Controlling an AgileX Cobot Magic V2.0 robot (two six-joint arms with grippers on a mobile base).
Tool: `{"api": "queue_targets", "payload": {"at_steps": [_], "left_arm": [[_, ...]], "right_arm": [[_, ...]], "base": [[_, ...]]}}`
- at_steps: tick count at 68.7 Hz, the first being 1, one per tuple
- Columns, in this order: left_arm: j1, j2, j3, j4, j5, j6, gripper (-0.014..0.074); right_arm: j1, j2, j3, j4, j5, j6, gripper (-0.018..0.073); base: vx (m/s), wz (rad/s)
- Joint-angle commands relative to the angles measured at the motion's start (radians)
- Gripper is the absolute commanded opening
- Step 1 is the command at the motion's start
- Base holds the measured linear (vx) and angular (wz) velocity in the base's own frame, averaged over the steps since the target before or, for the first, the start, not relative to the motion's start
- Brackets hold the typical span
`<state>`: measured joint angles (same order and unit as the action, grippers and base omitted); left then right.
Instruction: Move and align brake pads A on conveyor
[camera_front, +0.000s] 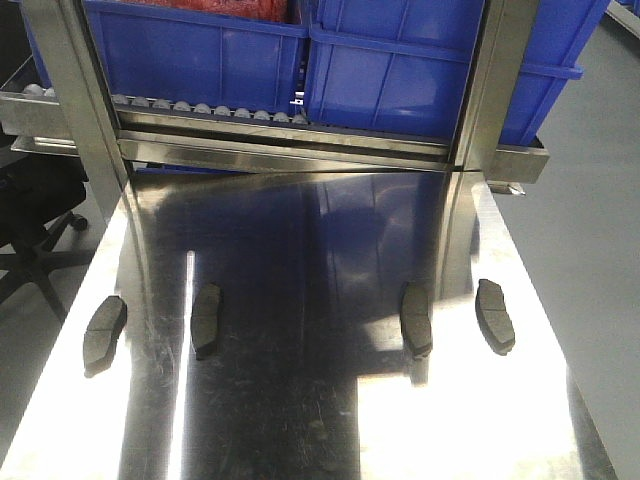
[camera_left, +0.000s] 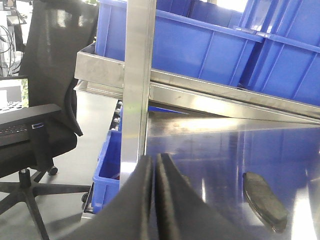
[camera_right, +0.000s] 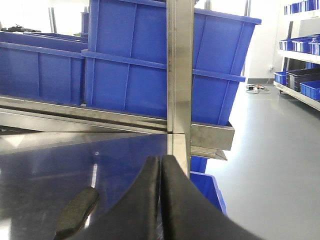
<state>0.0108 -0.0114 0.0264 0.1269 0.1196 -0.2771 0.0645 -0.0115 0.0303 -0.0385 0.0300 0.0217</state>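
Left tool (camera_left: 153, 159) and right tool (camera_right: 160, 160), both fully closed, nothing held.

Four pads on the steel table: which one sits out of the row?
The leftmost pad: it lies slightly nearer the camera than the second pad, third pad and rightmost pad, which sit roughly level.

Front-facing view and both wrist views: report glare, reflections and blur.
Exterior front-facing view: white glare streaks wash over the shiny steel table, which mirrors the blue plastic bins; the four dark grey curved brake pads read clearly. Left wrist view: the black jaws, shut, are soft up close. Right wrist view: same soft jaws, sharp bins.
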Motion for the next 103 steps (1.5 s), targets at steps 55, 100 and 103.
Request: {"api": "queue_targets", "payload": {"at_steps": [55, 100, 103], "left_arm": [[-0.003, 0.162, -0.282, 0.02, -0.082, -0.004, -0.0006], [-0.003, 0.585, -0.582, 0.02, 0.365, -0.004, 0.0005], [-0.003, 0.585, -0.582, 0.02, 0.35, -0.003, 0.0021]], "right_arm": [[-0.001, -0.015, 0.002, -0.007, -0.076, -0.007, -0.001], [-0.001, -0.015, 0.002, -0.007, -0.076, -0.007, -0.001], [-0.001, -0.015, 0.002, -0.007, -0.076, -0.007, -0.001]], "base": [[0.0, 0.0], [0.0, 0.0], [0.0, 0.0]]}}
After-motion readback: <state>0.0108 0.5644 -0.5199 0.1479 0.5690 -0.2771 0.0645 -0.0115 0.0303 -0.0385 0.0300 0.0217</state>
